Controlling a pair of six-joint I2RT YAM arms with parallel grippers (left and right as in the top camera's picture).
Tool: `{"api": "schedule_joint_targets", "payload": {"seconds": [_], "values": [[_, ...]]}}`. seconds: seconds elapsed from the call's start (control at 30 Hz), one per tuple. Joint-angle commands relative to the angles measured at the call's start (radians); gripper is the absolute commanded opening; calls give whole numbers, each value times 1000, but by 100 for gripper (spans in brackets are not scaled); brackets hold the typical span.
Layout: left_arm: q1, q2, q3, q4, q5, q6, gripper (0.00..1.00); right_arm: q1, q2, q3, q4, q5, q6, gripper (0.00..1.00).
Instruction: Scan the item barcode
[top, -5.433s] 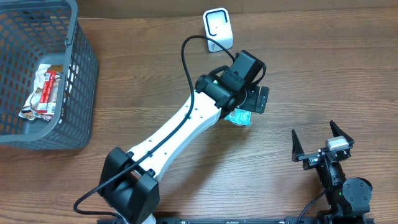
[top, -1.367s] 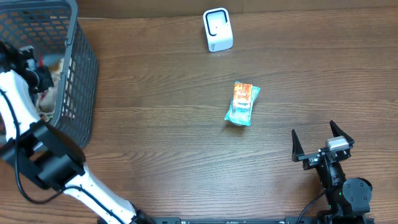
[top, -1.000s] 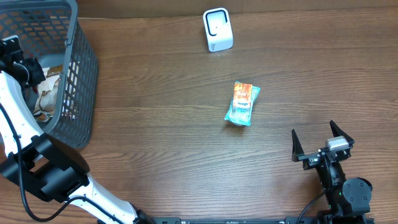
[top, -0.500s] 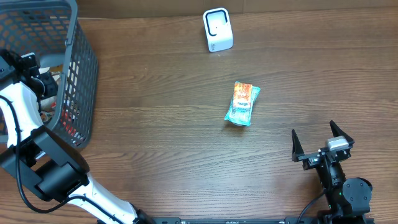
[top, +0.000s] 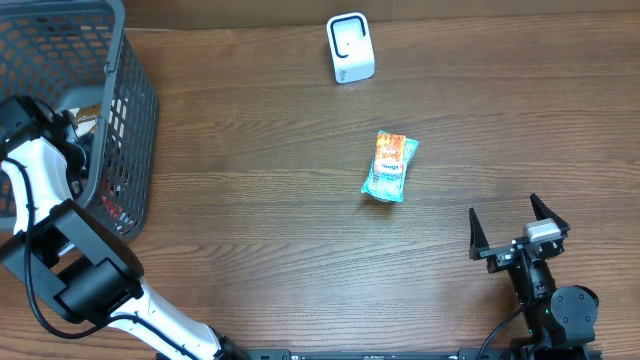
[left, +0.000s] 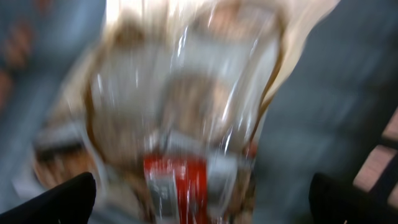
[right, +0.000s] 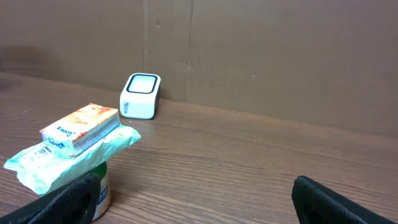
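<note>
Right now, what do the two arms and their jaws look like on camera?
The left arm has white links, bulky black joint housings and a black cable looping alongside. The right arm is all black, its jaws two pointed wedges with a small pale block between them.

Orange box and teal packet (top: 389, 167) stacked on a can, printed face up, white barcode scanner (top: 350, 47) upright — well apart
</note>
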Motion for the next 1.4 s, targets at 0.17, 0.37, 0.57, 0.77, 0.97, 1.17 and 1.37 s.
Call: {"api": "schedule_joint_targets", "payload": {"seconds": [0.17,0.37,0.57,0.77,0.97,1.17,1.37], "values": [[-3,-26,-7,-120,-39,-185,100,-2,-9,-11,4,-2,-4,100],[-3,-20,-47,-148,-41,-181,82,-2,-9,-11,4,-2,-4,100],[-2,-19,-132,-85,-41,-180,33,-2,-9,-11,4,-2,-4,100],[-2,-20,-121,-65,-39,-181,4,-2,-9,-11,5,-2,-4,100],[-4,-24,45,-169,-37,-178,4,-2,-9,-11,4,-2,-4,100],[-7,-24,259,-233,-37,-115,4,-2,-9,-11,4,-2,-4,100],[-8,4,206,-98,-37,39,4,-2,-9,-11,5,-2,-4,100]]}}
